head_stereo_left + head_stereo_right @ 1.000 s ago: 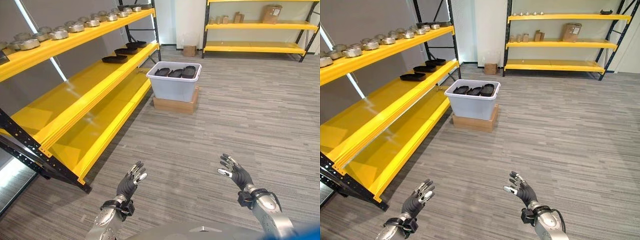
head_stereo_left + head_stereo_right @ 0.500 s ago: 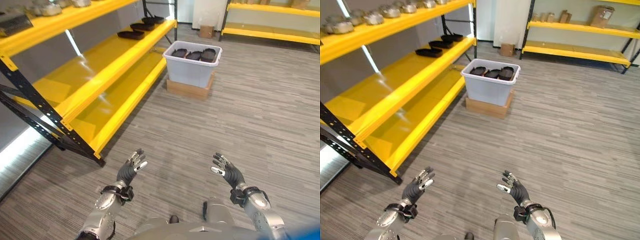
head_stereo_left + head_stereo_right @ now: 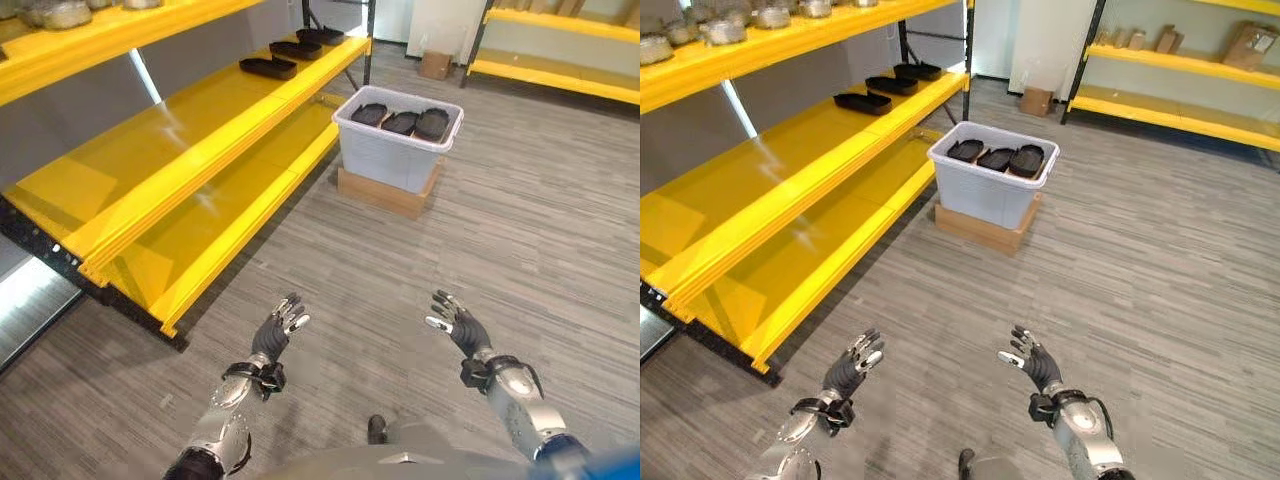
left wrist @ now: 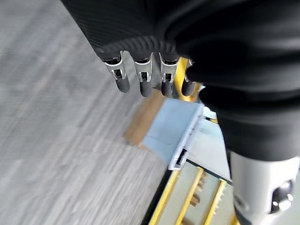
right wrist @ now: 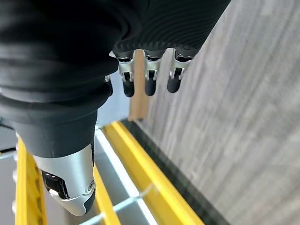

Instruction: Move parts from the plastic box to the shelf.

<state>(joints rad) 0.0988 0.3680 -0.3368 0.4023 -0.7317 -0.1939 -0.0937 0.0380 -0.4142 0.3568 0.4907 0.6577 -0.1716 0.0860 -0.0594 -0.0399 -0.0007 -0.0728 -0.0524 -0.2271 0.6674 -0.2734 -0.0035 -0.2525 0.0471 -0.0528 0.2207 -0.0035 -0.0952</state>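
Observation:
A pale grey plastic box [image 3: 398, 145] stands on a low wooden block [image 3: 385, 192] across the floor, beside the yellow shelf [image 3: 180, 140]. Three black parts [image 3: 400, 122] lie in the box. More black parts [image 3: 267, 67] rest on the shelf's middle level. My left hand [image 3: 277, 338] and right hand [image 3: 456, 325] hover well above the floor, far short of the box, both open and empty. The box [image 4: 171, 131] also shows past my left hand's fingers [image 4: 143, 82] in the left wrist view.
Metal parts [image 3: 725, 30] line the shelf's top level. A second yellow rack [image 3: 1180, 65] stands at the far wall with cardboard boxes [image 3: 1250, 42] on it. A small carton [image 3: 1037, 101] sits on the floor beyond the box. Grey plank floor [image 3: 540, 230] lies between me and the box.
The camera has tipped down and moved: box and shelf have shifted in view. Both hands stay open and empty in much the same pose.

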